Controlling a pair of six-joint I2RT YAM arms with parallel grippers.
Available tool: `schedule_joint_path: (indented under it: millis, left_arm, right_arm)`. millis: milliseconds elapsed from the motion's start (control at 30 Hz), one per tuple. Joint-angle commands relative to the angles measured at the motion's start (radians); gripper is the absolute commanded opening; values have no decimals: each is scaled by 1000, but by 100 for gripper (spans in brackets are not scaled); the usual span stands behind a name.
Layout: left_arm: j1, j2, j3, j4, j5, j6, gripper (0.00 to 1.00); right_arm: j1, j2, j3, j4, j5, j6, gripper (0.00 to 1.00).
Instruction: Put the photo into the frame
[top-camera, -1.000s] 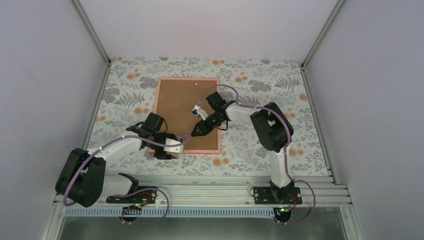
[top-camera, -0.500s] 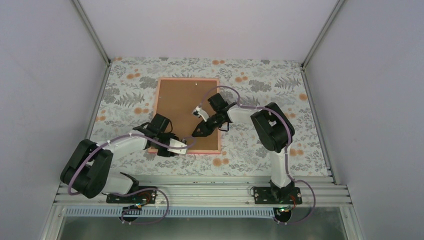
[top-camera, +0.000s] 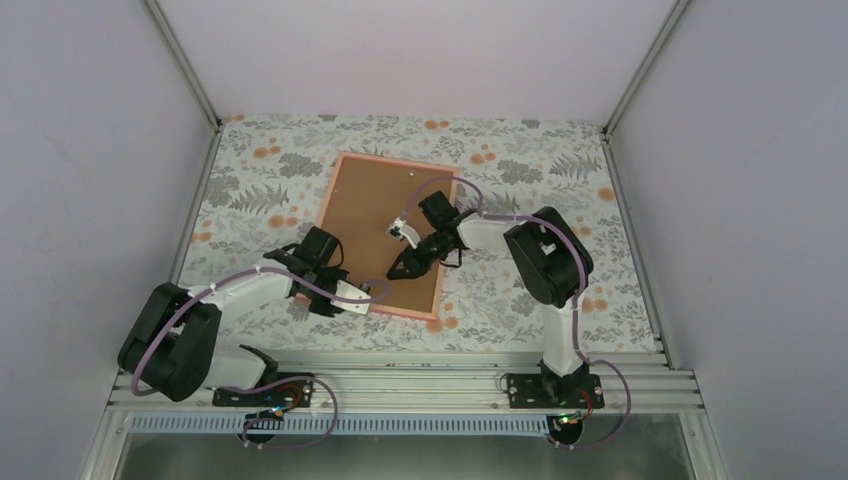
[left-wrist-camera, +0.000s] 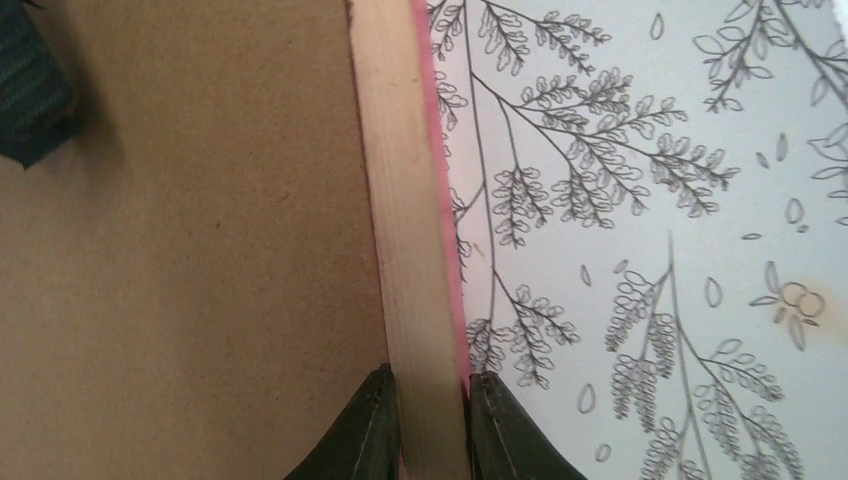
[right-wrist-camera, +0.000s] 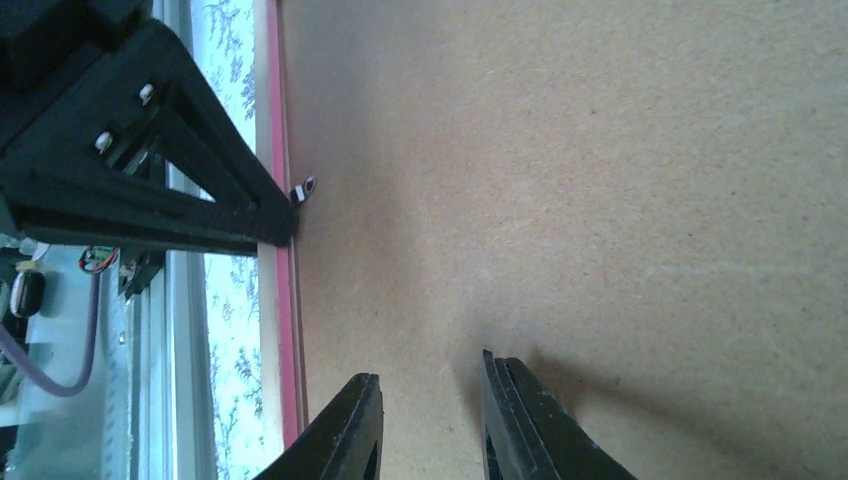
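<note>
Found the flowered table (top-camera: 520, 150) bearing the frame (left-wrist-camera: 410, 200) near its middle, face down and skewed to the table's edges. Saw the brown backing board (top-camera: 375, 210) filling the frame's opening, flat inside the rails. Could not see the photo anywhere; guessed it beneath that board, hidden. Noted the left gripper (left-wrist-camera: 432, 385) clamped across the frame's near rail, one finger on the board side, the other on the cloth side. Noted the right gripper (right-wrist-camera: 430, 370) over the board near that same rail, fingers parted a little with nothing between them, tips at or just above the brown surface; could not tell which. Spotted a small metal tab (right-wrist-camera: 303, 190) at the rail's inner edge, beside the left gripper's black body. Judged the step in hand to be seating and securing the back. Called for a steady pinch on the rail to stop the frame sliding on the cloth, a light even press from the right tips, then a turn of the tab over the board without prying its edge up.
</note>
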Motion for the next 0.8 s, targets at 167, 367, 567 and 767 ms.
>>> schedule_joint_path:
  millis: [167,367,567,767]
  left_arm:
    - [111,-82,210,-160,127,-227,41]
    - [304,0,282,-44,18,-565,52]
    - [425,131,319,-17,-61,-773,58]
    - [444,225,346,-9,-42,-872,57]
  right_arm:
    - [-9,-46,-50,-65,96,17,27]
    - [12,-110,-12,-4,66,89,28]
    - [46,-106,15,68,78,144,28]
    - [104,-48,31,113,101,147,27]
